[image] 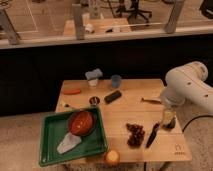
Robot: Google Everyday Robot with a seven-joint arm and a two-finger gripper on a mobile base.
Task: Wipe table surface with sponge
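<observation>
The sponge (93,75) is a pale grey-blue block at the back of the table surface (130,112), left of a blue cup (116,81). The table is light wood with a small logo (177,149) near its front right corner. My gripper (168,121) hangs from the white arm (187,85) over the right side of the table, pointing down, far from the sponge and to its right and front. Nothing shows in the gripper.
A green tray (50,150) with an orange bowl (81,123) and a white cloth sits front left. A black bar (113,96), a carrot (71,91), dark grapes (135,134), a black-handled knife (152,135) and a yellow fruit (112,158) lie on the table.
</observation>
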